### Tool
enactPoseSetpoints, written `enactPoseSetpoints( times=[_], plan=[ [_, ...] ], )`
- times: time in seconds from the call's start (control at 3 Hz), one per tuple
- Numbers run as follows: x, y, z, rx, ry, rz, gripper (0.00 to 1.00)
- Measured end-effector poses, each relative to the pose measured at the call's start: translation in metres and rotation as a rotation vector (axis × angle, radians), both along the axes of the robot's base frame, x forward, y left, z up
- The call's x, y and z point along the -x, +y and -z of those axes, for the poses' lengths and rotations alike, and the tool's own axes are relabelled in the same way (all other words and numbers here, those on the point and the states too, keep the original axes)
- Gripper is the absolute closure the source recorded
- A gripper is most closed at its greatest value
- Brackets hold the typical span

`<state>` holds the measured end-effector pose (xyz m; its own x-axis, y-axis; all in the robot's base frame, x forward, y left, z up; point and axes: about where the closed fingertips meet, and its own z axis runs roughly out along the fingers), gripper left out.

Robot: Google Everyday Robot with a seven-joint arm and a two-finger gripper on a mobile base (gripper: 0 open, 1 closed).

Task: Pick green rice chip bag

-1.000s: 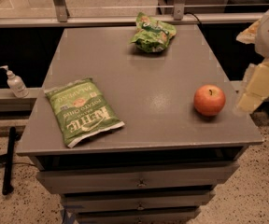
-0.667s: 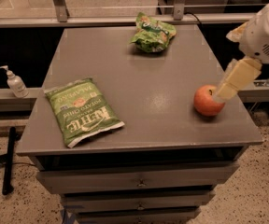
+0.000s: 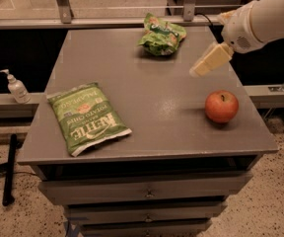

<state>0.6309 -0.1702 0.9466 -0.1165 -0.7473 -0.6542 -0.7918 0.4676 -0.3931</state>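
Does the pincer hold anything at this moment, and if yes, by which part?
Nothing is held. The pincer hangs over the table, apart from the green rice chip bag and the apple.

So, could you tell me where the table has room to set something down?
Widest: the table's middle, between Kettle bag, apple and rice chip bag. The far-left corner is bare. Tightest: far right, where the gripper hangs between rice chip bag and apple.
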Motion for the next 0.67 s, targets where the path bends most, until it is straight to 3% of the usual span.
enactPoseSetpoints(
  times=[0.67],
  plan=[
    [-0.092, 0.054, 0.008, -0.184, -0.113, -0.017, 0.00]
  ],
)
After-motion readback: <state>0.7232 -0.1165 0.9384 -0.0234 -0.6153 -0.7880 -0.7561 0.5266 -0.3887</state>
